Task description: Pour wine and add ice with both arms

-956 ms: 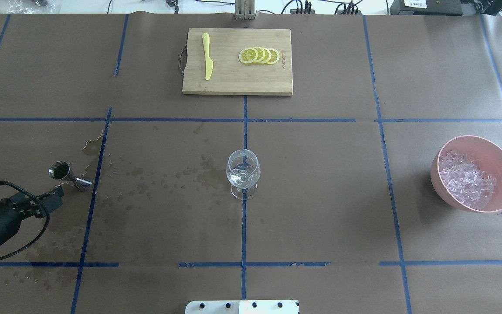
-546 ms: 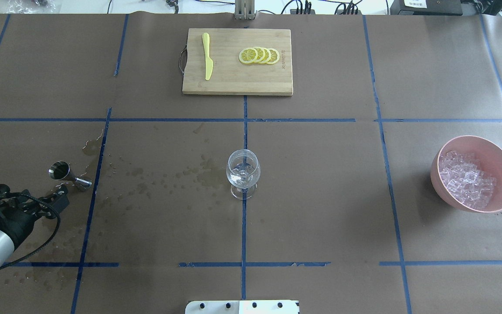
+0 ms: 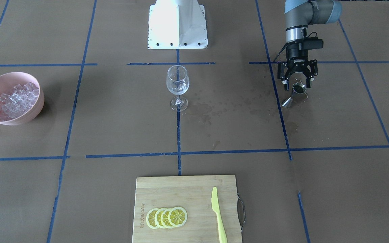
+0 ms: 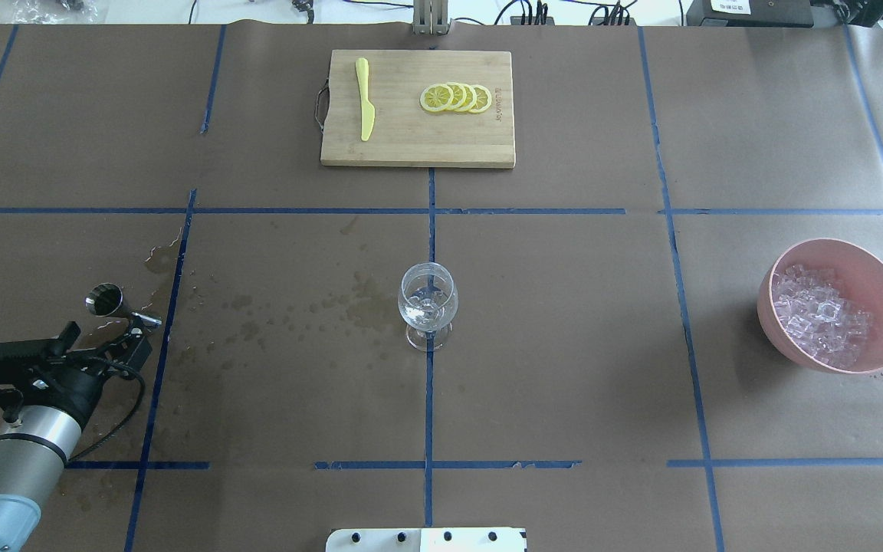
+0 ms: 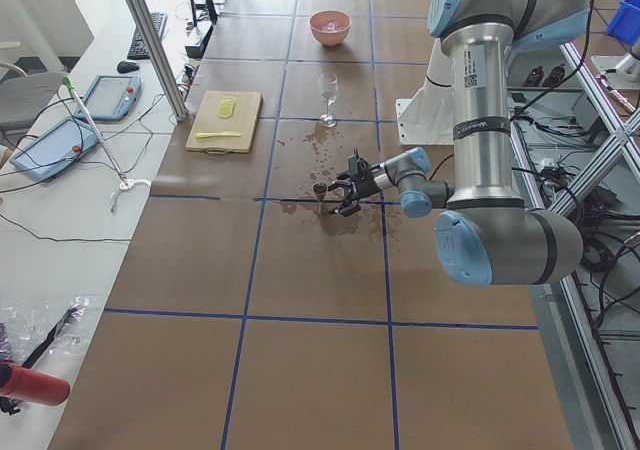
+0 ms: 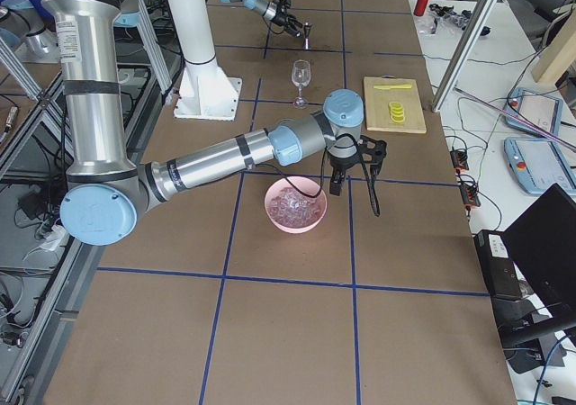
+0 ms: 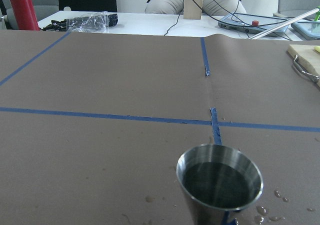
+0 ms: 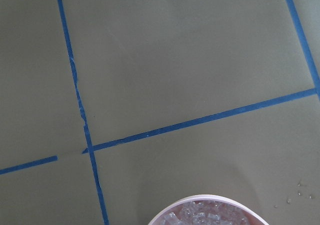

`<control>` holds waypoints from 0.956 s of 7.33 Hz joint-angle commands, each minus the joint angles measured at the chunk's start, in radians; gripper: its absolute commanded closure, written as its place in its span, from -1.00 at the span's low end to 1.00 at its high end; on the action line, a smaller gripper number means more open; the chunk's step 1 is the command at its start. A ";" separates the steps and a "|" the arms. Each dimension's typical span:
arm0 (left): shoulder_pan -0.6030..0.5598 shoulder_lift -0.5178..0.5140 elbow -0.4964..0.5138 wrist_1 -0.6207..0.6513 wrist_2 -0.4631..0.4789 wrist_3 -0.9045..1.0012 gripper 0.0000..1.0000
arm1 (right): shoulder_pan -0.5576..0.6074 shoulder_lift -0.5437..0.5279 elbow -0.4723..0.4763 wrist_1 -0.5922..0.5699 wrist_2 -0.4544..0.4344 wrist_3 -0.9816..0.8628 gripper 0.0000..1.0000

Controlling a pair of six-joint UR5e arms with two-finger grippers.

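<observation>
I'm hovering the left gripper (image 3: 297, 84), jaws spread, beside the steel jigger (image 3: 293, 94). Right gripper (image 6: 346, 166) is hanging near the ice (image 6: 295, 205); jaws, cannot tell.

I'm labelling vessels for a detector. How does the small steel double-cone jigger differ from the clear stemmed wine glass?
The steel jigger is opaque metal; the wine glass is see-through. The jigger is shorter than the glass. The jigger stands amid wet spots on the robot's left; the glass stands at mid-table on a blue tape line. Both are upright.
</observation>
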 commanded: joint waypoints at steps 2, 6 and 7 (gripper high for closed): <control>0.003 -0.072 0.090 0.001 0.099 -0.003 -0.90 | -0.056 0.003 0.046 0.000 -0.008 0.112 -1.00; 0.003 -0.131 0.168 0.000 0.178 -0.027 -0.70 | -0.119 0.005 0.060 0.001 -0.070 0.159 -1.00; 0.003 -0.138 0.185 0.001 0.193 -0.027 -0.64 | -0.127 0.005 0.060 0.001 -0.075 0.159 -1.00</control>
